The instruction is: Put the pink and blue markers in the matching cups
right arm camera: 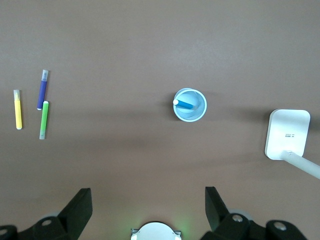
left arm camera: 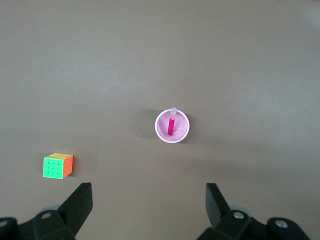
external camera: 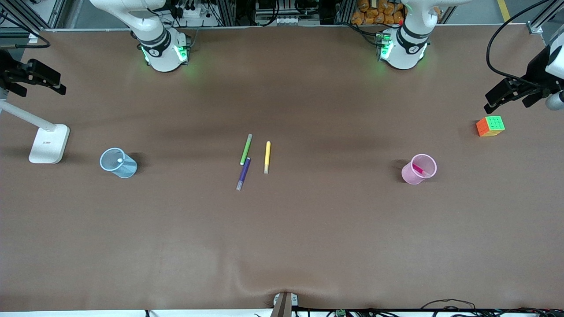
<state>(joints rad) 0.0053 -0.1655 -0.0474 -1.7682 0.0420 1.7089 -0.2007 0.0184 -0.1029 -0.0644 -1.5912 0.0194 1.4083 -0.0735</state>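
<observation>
Front view shows both pens of the task already standing in their cups. The pink marker point(external camera: 418, 169) leans inside the pink cup point(external camera: 414, 176), which sits upright on the brown tabletop point(external camera: 308, 237) toward the left arm's end. The blue marker point(right arm camera: 186, 104) rests inside the blue cup point(external camera: 125, 167) toward the right arm's end; from the front camera only its pale cap shows at the rim, while the right wrist view looks straight down on its blue barrel.

Between the two cups, well apart from either, lie three other pens: a green pen point(external camera: 246, 149), a purple pen point(external camera: 243, 173) just nearer the front camera with its end touching or almost touching the green one, and a yellow pen point(external camera: 267, 156) beside them toward the left arm's end.

A colourful puzzle cube point(external camera: 490, 126) sits near the edge at the left arm's end, farther from the front camera than the pink cup. A white lamp base point(external camera: 49, 143) stands at the right arm's end.

The left tool point(left arm camera: 149, 202) hangs high above the tabletop, its fingers spread wide apart and holding nothing. The right tool point(right arm camera: 148, 205) hangs likewise with its fingers wide apart and empty. Both arms wait.
</observation>
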